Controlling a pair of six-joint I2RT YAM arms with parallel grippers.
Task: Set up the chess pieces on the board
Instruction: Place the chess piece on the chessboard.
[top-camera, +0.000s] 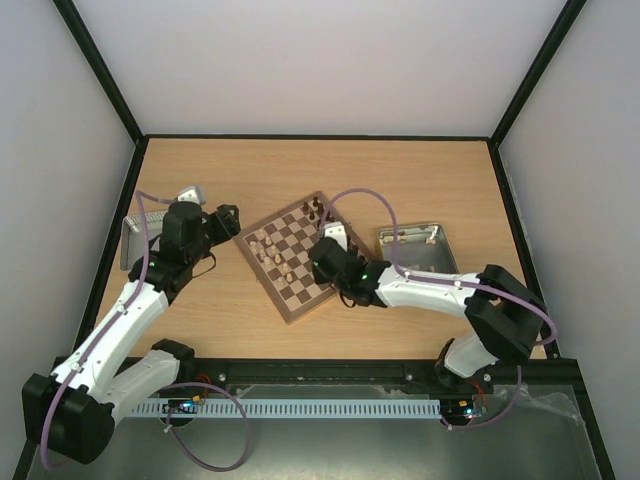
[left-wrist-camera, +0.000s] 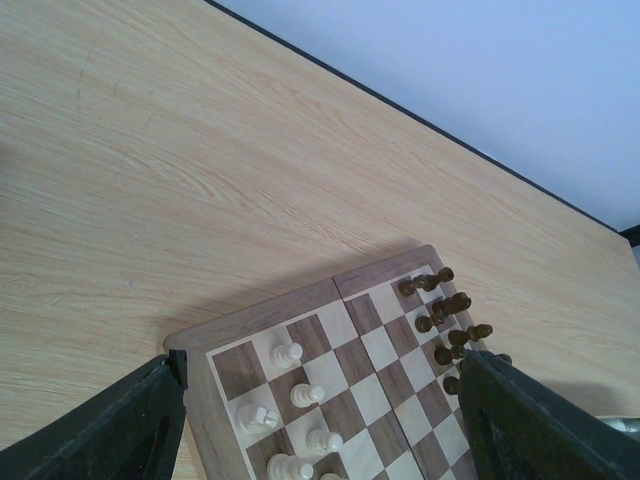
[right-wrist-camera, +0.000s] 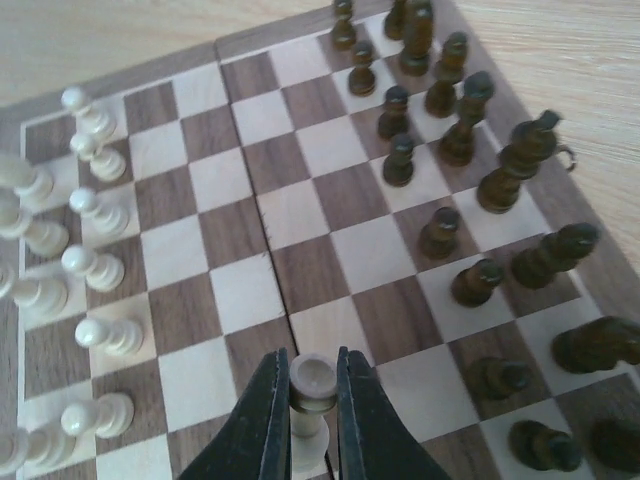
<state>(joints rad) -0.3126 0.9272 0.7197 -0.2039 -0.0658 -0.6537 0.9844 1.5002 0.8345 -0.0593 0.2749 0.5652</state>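
Cream chess piece (right-wrist-camera: 312, 381), light, hard and slippery, is pinched just below its head by the right gripper (right-wrist-camera: 311, 362) over the board (right-wrist-camera: 300, 215), near side, perhaps lifted. The left gripper (left-wrist-camera: 320, 375) is spread wide and empty.

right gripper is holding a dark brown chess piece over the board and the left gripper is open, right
No: in the right wrist view the right gripper holds a light cream chess piece, not dark brown. It is over the board, and the left gripper is open.
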